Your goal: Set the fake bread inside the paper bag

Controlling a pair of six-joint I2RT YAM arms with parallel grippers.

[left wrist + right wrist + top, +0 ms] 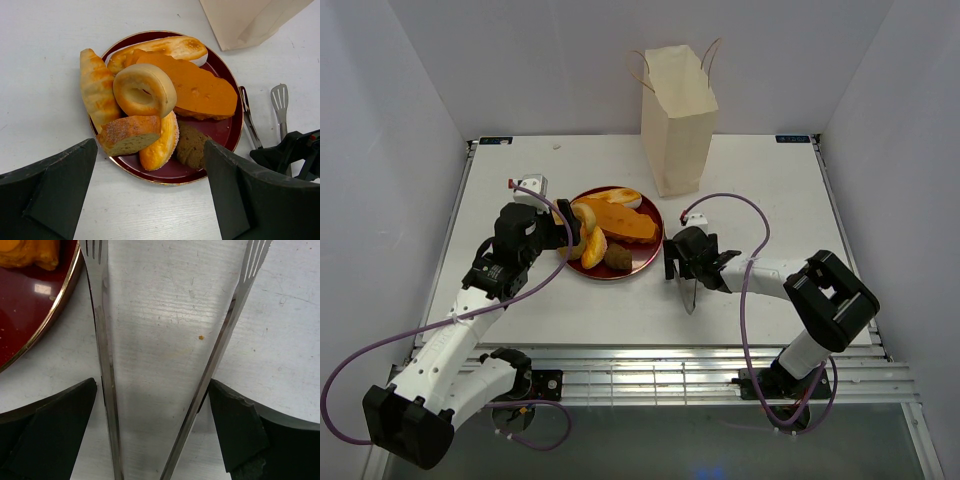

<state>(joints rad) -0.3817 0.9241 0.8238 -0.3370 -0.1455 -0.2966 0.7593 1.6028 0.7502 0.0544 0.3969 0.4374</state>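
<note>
The fake bread is piled on a dark red plate (645, 262): a ring (145, 90), an orange wedge (195, 90), a long roll (167, 47), a tan slice (130, 134), an orange oval (161, 145) and a brown round piece (192, 146). The paper bag (678, 115) stands upright behind the plate. My left gripper (565, 235) is open and empty at the plate's left edge; in the left wrist view it (150, 145) hovers over the near pieces. My right gripper (152, 385) is open, with its fingers on either side of the metal tongs (105, 340) on the table.
The tongs (688, 295) lie just right of the plate, spread wide. The plate's rim (60, 305) is to the left of the right gripper. The bag's base (250, 20) is beyond the plate. White walls enclose the table on three sides.
</note>
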